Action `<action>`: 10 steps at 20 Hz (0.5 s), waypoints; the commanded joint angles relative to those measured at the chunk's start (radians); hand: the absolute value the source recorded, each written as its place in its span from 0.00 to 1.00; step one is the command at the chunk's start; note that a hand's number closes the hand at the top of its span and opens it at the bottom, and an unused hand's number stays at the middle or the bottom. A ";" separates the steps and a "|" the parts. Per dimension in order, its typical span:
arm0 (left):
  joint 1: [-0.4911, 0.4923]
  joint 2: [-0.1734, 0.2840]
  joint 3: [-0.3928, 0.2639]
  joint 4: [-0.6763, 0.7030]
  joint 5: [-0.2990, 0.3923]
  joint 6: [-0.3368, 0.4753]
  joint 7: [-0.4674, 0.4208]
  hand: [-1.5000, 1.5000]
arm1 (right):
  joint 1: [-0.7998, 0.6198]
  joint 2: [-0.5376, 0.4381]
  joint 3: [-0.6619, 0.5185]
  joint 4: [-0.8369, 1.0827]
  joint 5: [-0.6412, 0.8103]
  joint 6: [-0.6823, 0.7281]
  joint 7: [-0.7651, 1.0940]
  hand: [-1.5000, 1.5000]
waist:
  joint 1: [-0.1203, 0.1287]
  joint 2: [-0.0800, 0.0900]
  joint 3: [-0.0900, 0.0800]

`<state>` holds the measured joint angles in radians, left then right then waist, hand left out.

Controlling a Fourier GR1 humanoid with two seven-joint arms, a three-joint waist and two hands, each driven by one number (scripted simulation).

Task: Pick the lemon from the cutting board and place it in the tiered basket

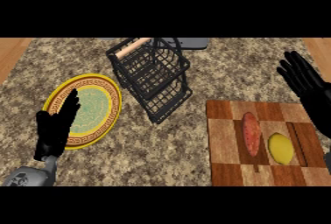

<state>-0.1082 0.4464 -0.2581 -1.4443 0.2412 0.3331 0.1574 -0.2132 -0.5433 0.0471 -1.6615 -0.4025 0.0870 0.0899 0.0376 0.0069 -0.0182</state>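
Speckled granite table [213, 74] carries a checkered wooden cutting board [226, 144]; on it, the small yellow lemon [281, 148] likely handles light, stiff, slippery, best cupped across its middle. Both black hands, left hand [57, 127] and right hand [307, 81], are spread wide, holding nothing.

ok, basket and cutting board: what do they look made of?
Basket: looks like black wire, an open grid you can see the counter through, with a pale wood-coloured handle on top. Cutting board: looks like wood, with light and dark brown blocks and visible grain.

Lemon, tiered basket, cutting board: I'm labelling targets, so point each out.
lemon [280, 148]: head view, middle of its yellow skin.
tiered basket [155, 74]: head view, black wire wall.
cutting board [226, 144]: head view, bare wood left of the food.
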 commanded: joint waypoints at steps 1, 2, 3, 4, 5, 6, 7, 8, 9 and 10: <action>0.096 -0.006 0.024 -0.018 0.005 -0.003 -0.059 0.50 | 0.012 0.009 -0.020 -0.021 0.104 -0.106 0.006 1.00 | -0.029 -0.009 0.017; 0.104 -0.010 0.024 -0.009 0.002 0.017 -0.061 0.50 | 0.041 -0.019 -0.093 -0.022 0.131 -0.178 -0.014 1.00 | -0.038 -0.013 0.017; 0.117 -0.033 0.013 0.010 -0.021 0.061 -0.064 0.50 | 0.071 -0.043 -0.160 -0.011 0.162 -0.239 -0.039 1.00 | -0.060 -0.016 0.017; 0.113 -0.053 0.010 0.033 -0.026 0.074 -0.075 0.50 | 0.080 -0.078 -0.225 -0.028 0.177 -0.280 -0.044 1.00 | -0.096 -0.020 0.015; 0.131 -0.027 0.027 0.011 -0.008 0.063 -0.054 0.50 | 0.090 -0.106 -0.295 0.008 0.218 -0.349 -0.046 1.00 | -0.096 -0.024 0.016; 0.151 -0.052 0.011 0.017 -0.025 0.084 -0.081 0.50 | 0.117 -0.095 -0.328 0.017 0.267 -0.427 -0.064 1.00 | -0.111 -0.024 0.015; 0.132 -0.045 0.032 0.014 -0.001 0.078 -0.056 0.50 | 0.219 -0.155 -0.343 0.163 0.333 -0.470 0.076 1.00 | -0.187 0.002 0.003; 0.151 -0.055 0.030 0.016 0.004 0.080 -0.059 0.50 | 0.204 -0.074 -0.443 0.166 0.281 -0.588 0.057 0.00 | -0.199 -0.019 0.015; 0.169 -0.062 0.029 0.020 0.003 0.082 -0.078 0.50 | 0.197 0.007 -0.493 0.157 0.233 -0.670 0.060 0.00 | -0.180 -0.026 0.018; 0.177 -0.061 0.030 0.010 0.007 0.081 -0.077 0.50 | 0.208 0.043 -0.543 0.151 0.220 -0.728 0.033 0.00 | -0.165 -0.029 0.021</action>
<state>0.0299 0.3999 -0.2346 -1.4315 0.2389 0.4011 0.0940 -0.0586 -0.5802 -0.3197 -1.5626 -0.1832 -0.4054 0.1111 -0.1009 -0.0119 -0.0037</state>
